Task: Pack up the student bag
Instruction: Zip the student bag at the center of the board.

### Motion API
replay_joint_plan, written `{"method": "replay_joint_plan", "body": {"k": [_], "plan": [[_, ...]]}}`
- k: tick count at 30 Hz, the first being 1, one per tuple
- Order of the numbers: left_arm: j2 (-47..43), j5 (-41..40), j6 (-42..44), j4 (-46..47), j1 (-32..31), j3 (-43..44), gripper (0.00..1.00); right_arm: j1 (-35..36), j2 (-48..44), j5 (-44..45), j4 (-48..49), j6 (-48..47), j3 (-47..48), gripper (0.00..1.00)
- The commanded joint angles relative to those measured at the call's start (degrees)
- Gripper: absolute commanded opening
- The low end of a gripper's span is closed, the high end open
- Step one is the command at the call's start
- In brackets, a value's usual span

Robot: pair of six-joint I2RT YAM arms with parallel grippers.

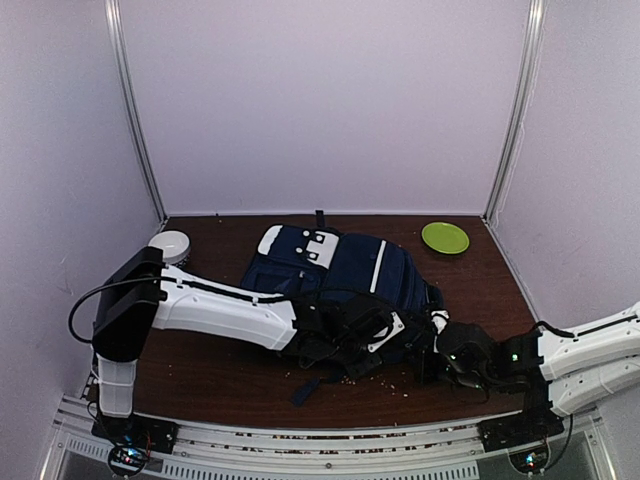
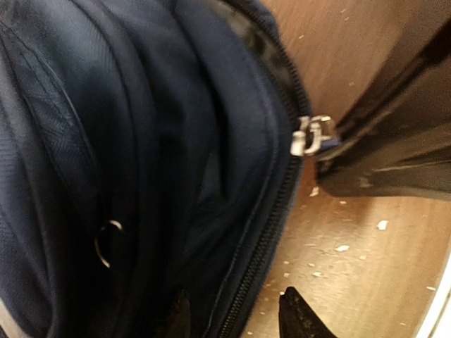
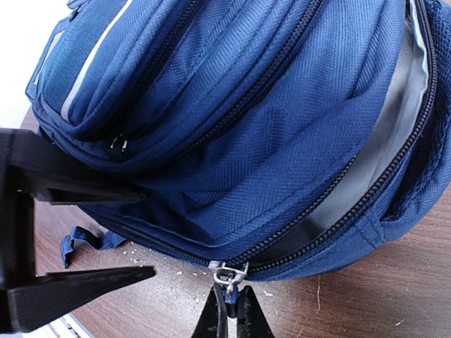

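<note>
1. Pale lilac walls close in a dark brown wooden table (image 1: pixel 215 372) on three sides.
2. At the back right corner lies a lime-green plate (image 1: pixel 445 237), and a white bowl (image 1: pixel 170 245) stands at the back left. Both are well apart from everything else.
3. The student bag (image 1: pixel 335 270) lies flat near the middle of the table. Its white buckle patch points toward the back wall and its zipped end faces the arms.
4. Its main zip is partly undone, showing light grey lining (image 3: pixel 380 162) in the gap.
5. The right gripper (image 3: pixel 227 299) comes in low from the right, with its jaws pinched together on the metal zipper pull (image 3: pixel 225 274) at the bag's near edge.
6. The left gripper (image 3: pixel 148 231) sits at the bag's near left side with its jaws spread wide. The upper finger (image 3: pixel 77 184) presses against the fabric and the lower finger (image 3: pixel 84 290) hangs free above the table, so nothing is clamped.
7. A loose blue strap (image 3: pixel 77 243) trails on the wood beside the bag.
8. Pale crumbs (image 2: pixel 342 248) are scattered on the table by the zip.
</note>
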Motion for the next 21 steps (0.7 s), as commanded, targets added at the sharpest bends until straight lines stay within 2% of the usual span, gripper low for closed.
{"method": "replay_joint_plan", "body": {"k": [1, 5, 7, 10, 13, 14, 21], "plan": [[2.8, -6.52, 0.85, -2.98, 0.16, 3.61, 0.74, -0.1, -1.65, 0.02, -0.45, -0.84, 0.81, 0.0], [4.37, -10.33, -0.96, -4.41, 0.12, 4.75, 0.7, -0.16, -2.48, -0.36, -0.33, -1.11, 0.61, 0.0], [4.37, -11.29, -1.11, -4.16, 0.13, 4.36, 0.63, -0.05, -2.99, -0.44, -0.54, -1.25, 0.61, 0.0], [3.82, -12.69, -1.39, -4.19, 0.1, 3.52, 0.37, -0.1, -3.52, -0.37, -0.51, -1.4, 0.63, 0.0], [1.91, -14.49, -1.96, -3.35, 0.1, 1.51, 0.04, -0.06, -3.21, -0.92, 0.06, -1.8, 1.11, 0.0], [1.01, -15.08, -2.14, -3.14, 0.12, 0.77, 0.0, -0.1, -2.95, -1.35, 0.16, -1.92, 1.47, 0.0], [-7.27, -19.48, -4.57, -2.5, 0.1, -7.73, 0.0, -0.06, 0.72, -4.95, 0.14, -2.82, 6.16, 0.0]]}}
